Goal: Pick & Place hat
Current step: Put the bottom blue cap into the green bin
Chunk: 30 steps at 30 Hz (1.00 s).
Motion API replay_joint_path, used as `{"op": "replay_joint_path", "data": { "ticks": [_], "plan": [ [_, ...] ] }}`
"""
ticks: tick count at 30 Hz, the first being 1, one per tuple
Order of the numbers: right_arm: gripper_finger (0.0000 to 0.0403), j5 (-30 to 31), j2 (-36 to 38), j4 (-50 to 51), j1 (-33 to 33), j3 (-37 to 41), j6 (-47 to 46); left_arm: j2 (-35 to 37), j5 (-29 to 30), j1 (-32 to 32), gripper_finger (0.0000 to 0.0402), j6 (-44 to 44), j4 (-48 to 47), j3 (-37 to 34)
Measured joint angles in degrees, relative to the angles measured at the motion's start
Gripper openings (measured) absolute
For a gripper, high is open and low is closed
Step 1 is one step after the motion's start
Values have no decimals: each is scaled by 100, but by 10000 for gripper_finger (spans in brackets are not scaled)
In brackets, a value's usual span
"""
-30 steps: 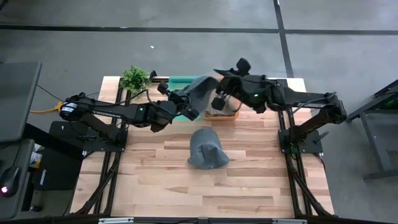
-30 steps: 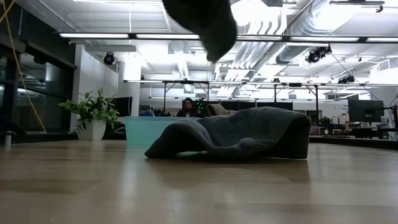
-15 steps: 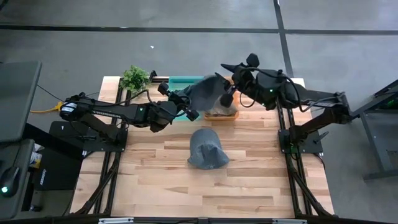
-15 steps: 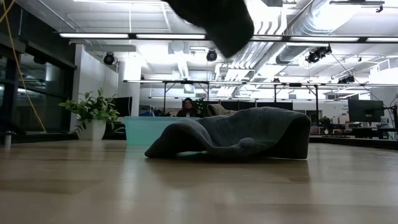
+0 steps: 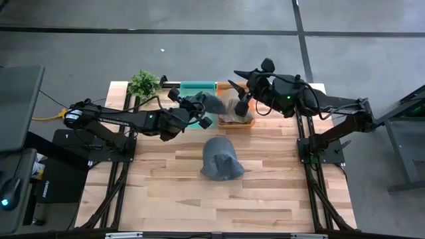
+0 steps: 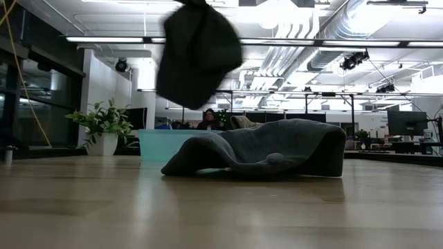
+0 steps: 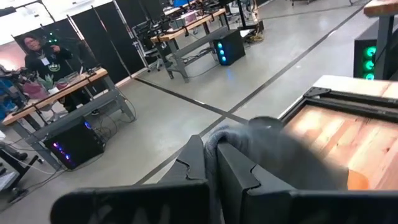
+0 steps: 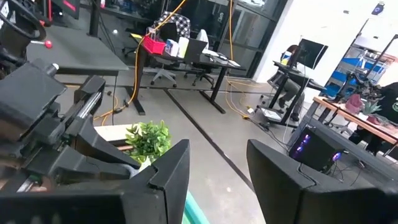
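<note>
The left pincer [image 5: 204, 114] is clamped tight on a dark gray hat [image 5: 211, 103], with the cloth squeezed between its fingers [image 7: 239, 171]. The hat hangs up in the air, right by the pincer and well above the worktop [image 5: 166, 186].

A moment ago the right pincer [image 5: 240, 93] was at the hat too, and the cloth was stretched out between the two arms. Now the right pincer has let go and pulled back. It is partly open with nothing in it (its own camera shows a clear gap between the fingers [image 8: 165, 171]). The hat has drooped and swung over to the left pincer's side. In the low view it dangles as a loose dark shape [image 6: 199, 54].

So it looks like the hat has been passed over, and the left arm now carries it alone. Just past the left pincer sits a teal bin [image 5: 197, 87], and that may be where the hat is meant to go. Beside the right pincer is an orange bin [image 5: 247, 121].

A second hat [image 5: 221, 159] lies flat on the worktop, nearer the front edge than both pincers. It has not moved. It likely waits for its own turn. A little green plant [image 5: 144, 83] stands in the far corner.
</note>
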State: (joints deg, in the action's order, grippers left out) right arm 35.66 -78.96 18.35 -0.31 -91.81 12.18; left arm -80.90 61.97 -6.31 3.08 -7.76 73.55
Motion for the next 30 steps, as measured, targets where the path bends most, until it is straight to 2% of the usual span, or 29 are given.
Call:
{"op": "replay_joint_path", "data": {
  "ticks": [6, 10, 20, 30],
  "plan": [
    [154, 31, 0, 201, 97, 0, 17, 0, -153, 248, 0, -293, -497, -1],
    [154, 252, -2, 407, 189, 6, 17, 0, -469, 463, 0, -330, -676, -1],
    [154, 323, -4, 1032, 403, 7, -611, 0, -1232, 1096, 0, 45, -790, -1],
    [154, 352, -4, 1566, 493, 7, -1141, 0, -2145, 2066, 0, 449, -790, -1]
  ]
}}
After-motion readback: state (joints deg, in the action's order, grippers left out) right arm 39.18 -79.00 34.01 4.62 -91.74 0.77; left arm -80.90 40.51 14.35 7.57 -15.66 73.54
